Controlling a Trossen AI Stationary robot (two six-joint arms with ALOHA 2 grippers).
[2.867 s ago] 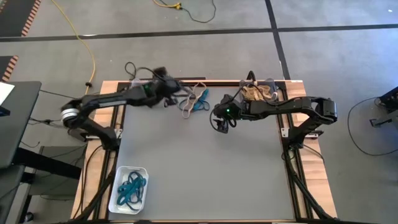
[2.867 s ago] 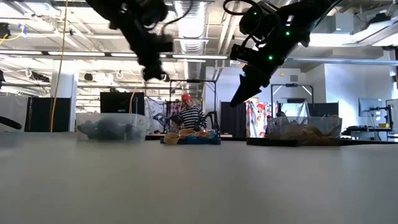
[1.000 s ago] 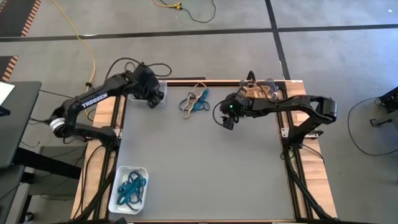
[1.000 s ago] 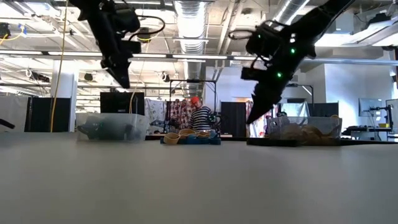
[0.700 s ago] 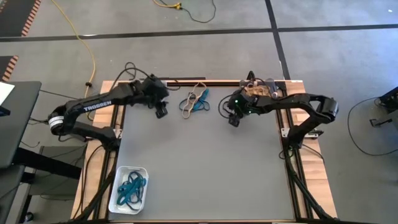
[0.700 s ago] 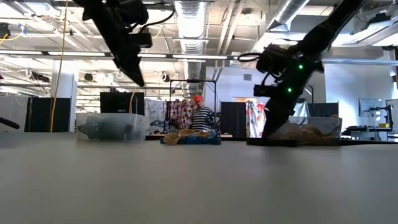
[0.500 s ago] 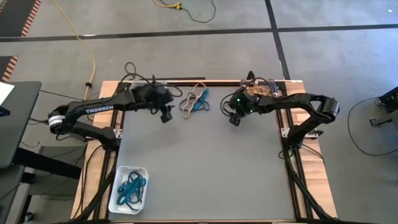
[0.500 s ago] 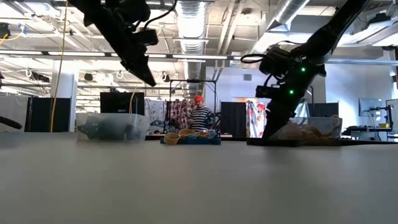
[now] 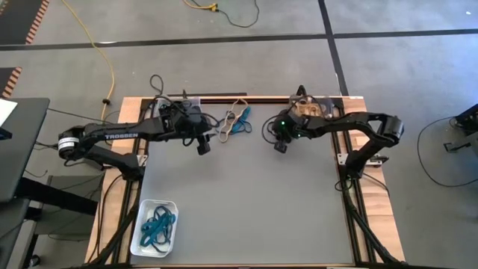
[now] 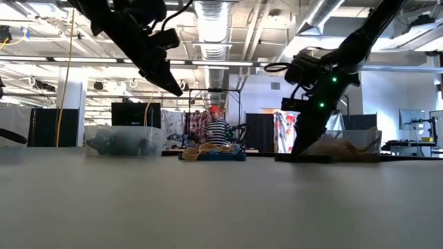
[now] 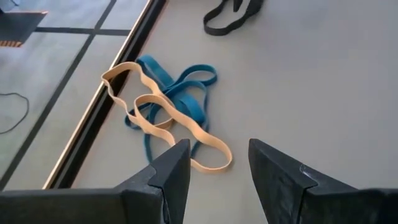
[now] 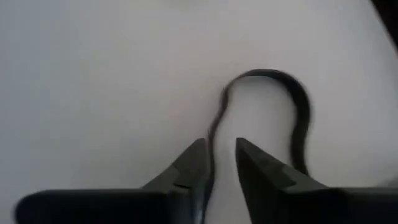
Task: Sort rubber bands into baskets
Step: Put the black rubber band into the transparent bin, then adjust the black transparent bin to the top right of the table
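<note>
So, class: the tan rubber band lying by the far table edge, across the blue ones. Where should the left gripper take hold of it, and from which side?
Probably the tan rubber band is best pinched from above at its loop end nearest the open left gripper. There it lies flat on bare table, clear of the blue bands, so only tan should get picked up.
</note>
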